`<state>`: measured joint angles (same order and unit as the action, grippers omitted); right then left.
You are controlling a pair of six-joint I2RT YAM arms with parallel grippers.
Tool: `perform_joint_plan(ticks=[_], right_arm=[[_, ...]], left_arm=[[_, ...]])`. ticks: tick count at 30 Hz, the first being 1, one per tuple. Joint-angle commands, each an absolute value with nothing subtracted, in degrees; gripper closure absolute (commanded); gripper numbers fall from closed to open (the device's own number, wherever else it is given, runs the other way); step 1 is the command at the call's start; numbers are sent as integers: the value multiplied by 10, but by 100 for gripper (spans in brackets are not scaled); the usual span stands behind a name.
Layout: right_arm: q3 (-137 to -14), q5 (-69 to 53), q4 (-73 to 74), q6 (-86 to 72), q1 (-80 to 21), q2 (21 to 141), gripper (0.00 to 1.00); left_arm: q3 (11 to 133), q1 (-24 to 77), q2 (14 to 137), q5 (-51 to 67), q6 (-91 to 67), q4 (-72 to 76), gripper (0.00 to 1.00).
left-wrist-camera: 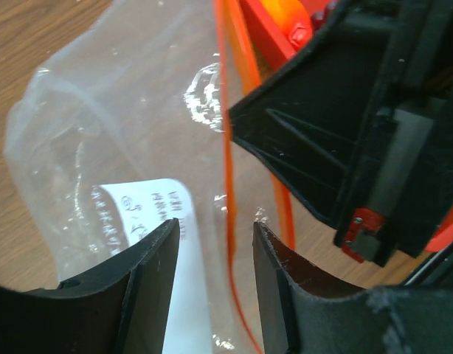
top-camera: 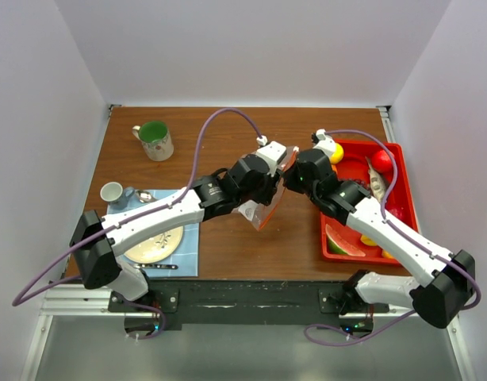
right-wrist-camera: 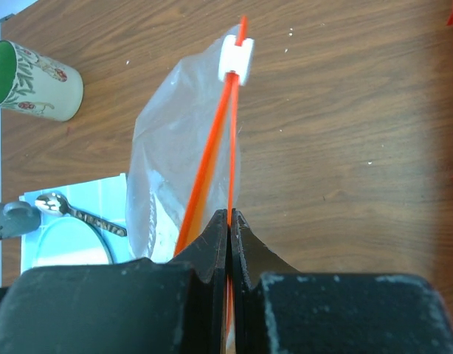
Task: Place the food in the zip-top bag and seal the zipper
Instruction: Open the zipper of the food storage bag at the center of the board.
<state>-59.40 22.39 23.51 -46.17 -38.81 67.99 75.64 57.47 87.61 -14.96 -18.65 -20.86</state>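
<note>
I judge this as the opening step: the food (top-camera: 343,240) lies in the tray (top-camera: 370,144) off behind my right gripper (right-wrist-camera: 228,214), and I see none in the bag (right-wrist-camera: 167,147).

The right gripper is pinched tight on the zipper (right-wrist-camera: 211,147). The strip runs straight ahead from its fingertips to the white slider (right-wrist-camera: 236,59) at the far end. Two orange lines spread a little between tips and slider, so the mouth looks slightly parted there. The bag body hangs to the left of those fingers.

My left gripper (left-wrist-camera: 215,228) stands part open with nothing pinched. The bag film and its label lie just beyond its tips, and the zipper runs ahead of its right finger.

Next I think the left needs to catch one lip only and draw it away from the right, which calls for a fine approach on a thin edge.

Room is tight: the right gripper's body sits just beside the left's right finger. There is bare wood to the right of the right fingers, and the mug (right-wrist-camera: 35,81) and spoon (right-wrist-camera: 71,212) are well off to their left.
</note>
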Motion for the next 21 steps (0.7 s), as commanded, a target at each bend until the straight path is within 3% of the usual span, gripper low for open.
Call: perform_joint_plan(ticks=[1,4,7,10,11,12,21], right_arm=[[-623,237,255,-452,-386,673,100],[-623,235,255,-454,-386,673,100],[-624,232,256,-455,-386,671,100],[-625,237,262,-450,-386,667,100],[-623,241,264,-449,-386,666,100],[-622,243,266,-446,-386,666,100],[-596,265,276,-431,-379,650,100]], left_arm=[[761,583,891,-127,-188,-172,50],[766,588,901,-149,-191,-174,51],[766,588,908,-172,-197,-174,59],[764,588,905,-224,-213,-181,82],[762,588,903,-235,-216,-181,94],[761,588,894,-256,-225,-179,99],[748,588,855,-346,-256,-183,100]])
